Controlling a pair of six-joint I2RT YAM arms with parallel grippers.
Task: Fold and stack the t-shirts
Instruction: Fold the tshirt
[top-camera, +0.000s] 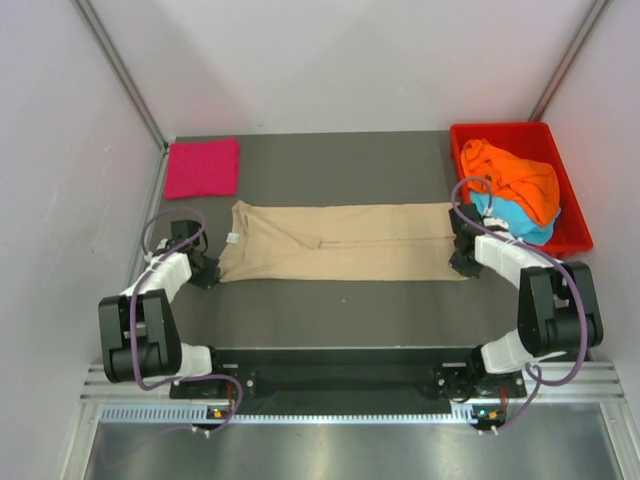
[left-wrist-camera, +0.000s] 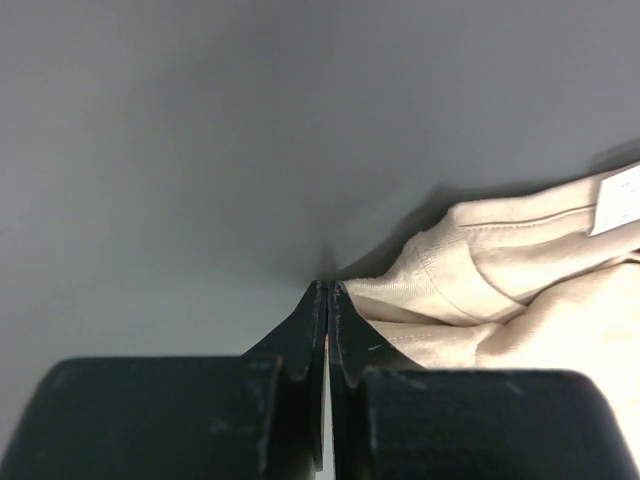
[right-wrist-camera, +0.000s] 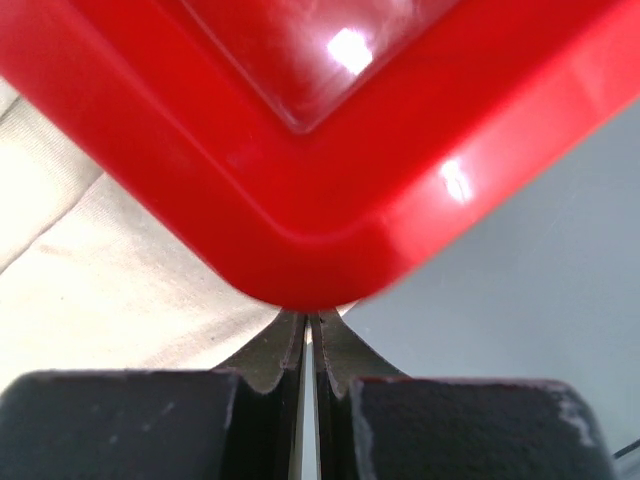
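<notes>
Arms, top view: left pincer (top-camera: 205, 270) and right pincer (top-camera: 462, 262) sit at near corners of beige shirt (top-camera: 340, 243), long axis left-right between them; pink shirt (top-camera: 203, 168) far left; orange shirt (top-camera: 515, 175) and blue shirt (top-camera: 510, 215) in tray (top-camera: 456, 150) | left wrist: jaws shut, shirt corner touching right of tips, no cloth seen between | right wrist: jaws shut on shirt corner, tips at tray corner, shirt left.
</notes>
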